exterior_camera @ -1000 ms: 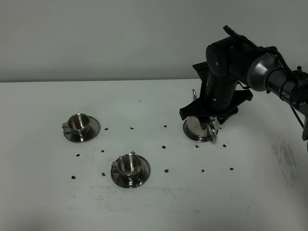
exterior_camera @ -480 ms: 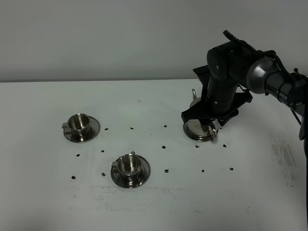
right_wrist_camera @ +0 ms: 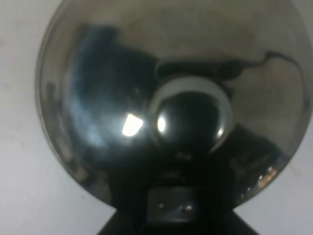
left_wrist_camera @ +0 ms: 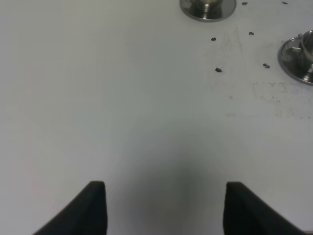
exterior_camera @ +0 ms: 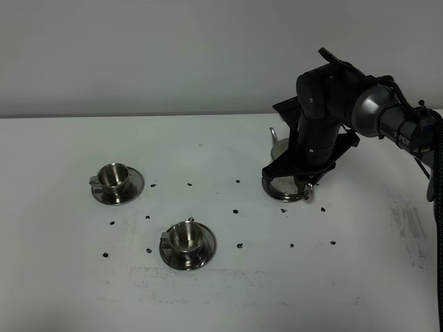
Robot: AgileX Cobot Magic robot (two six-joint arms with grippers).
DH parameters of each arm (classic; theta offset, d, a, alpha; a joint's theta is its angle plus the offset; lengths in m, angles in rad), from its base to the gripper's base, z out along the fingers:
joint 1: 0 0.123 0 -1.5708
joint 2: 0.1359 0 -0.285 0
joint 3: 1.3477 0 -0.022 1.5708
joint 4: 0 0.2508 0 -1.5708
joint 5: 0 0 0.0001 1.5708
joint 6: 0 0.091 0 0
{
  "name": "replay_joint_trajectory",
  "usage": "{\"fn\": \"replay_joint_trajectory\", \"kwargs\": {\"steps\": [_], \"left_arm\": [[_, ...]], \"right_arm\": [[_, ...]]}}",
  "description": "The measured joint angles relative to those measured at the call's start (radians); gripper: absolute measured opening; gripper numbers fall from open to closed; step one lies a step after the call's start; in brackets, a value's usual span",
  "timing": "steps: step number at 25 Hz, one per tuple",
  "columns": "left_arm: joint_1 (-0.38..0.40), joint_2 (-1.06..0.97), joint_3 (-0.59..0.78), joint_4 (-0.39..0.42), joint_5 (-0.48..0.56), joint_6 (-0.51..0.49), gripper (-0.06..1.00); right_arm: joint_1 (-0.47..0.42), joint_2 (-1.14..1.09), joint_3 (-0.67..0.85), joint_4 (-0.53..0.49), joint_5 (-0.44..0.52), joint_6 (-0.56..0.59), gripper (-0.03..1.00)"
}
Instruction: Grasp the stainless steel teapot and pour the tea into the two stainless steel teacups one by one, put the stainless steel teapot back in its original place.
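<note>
The stainless steel teapot (exterior_camera: 279, 187) stands on the white table at the right, mostly hidden by my right arm. Only parts of its body, its spout behind (exterior_camera: 275, 133) and its loop handle (exterior_camera: 306, 193) show. My right gripper (exterior_camera: 299, 177) is low over it, with the fingers hidden. In the right wrist view the teapot (right_wrist_camera: 98, 98) fills the picture from above, its lid knob (right_wrist_camera: 188, 115) in the middle. The two stainless steel teacups (exterior_camera: 113, 179) (exterior_camera: 186, 238) stand on saucers at the left. My left gripper (left_wrist_camera: 164, 210) is open and empty over bare table.
Small dark specks (exterior_camera: 238, 210) are scattered across the white table (exterior_camera: 221, 290) between the cups and the teapot. The left wrist view shows one saucer's edge (left_wrist_camera: 208, 9) and the other saucer (left_wrist_camera: 298, 56) far ahead of the fingers.
My right arm has sunk lower over the teapot and shifted slightly left and back. The cups have not moved.
</note>
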State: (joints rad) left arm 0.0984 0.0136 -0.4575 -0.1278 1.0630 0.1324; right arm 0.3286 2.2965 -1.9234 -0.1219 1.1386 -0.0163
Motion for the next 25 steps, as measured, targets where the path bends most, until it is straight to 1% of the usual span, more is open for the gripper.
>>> {"fn": "replay_joint_trajectory", "kwargs": {"steps": [12, 25], "left_arm": [[0.0, 0.0, 0.0, 0.0, 0.0, 0.0, 0.53], [0.0, 0.0, 0.0, 0.0, 0.0, 0.0, 0.53]], "right_arm": [[-0.001, -0.003, 0.0, 0.004, -0.002, -0.018, 0.18], [-0.001, -0.055, 0.0, 0.001, 0.008, -0.031, 0.18]]}}
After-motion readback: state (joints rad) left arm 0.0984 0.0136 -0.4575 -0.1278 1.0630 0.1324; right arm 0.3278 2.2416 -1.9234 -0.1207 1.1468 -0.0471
